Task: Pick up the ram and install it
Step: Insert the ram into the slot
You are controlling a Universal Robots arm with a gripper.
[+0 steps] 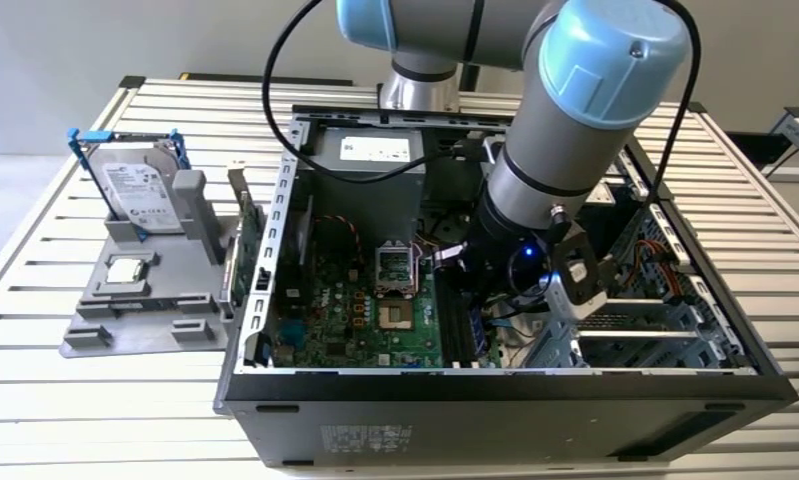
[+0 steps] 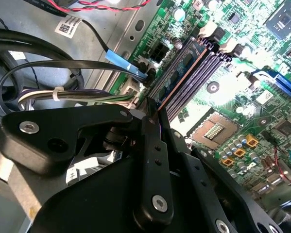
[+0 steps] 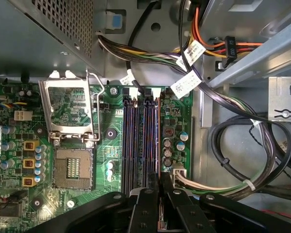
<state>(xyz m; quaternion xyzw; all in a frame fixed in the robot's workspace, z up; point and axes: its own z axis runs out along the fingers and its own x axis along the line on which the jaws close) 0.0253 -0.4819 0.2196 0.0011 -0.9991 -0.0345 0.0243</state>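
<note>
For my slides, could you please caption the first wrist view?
Gripper holding the ram edge-on over the motherboard's memory slots.

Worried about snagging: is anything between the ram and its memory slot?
Nothing visible. The gripper holds the ram right at the outermost memory slot; the cables lie beside it, off the slots.

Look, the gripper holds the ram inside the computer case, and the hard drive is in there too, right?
Not quite. The gripper holds the ram inside the computer case, but the hard drive stands outside it, in a grey holder on the table. The exterior view shows this.
</note>
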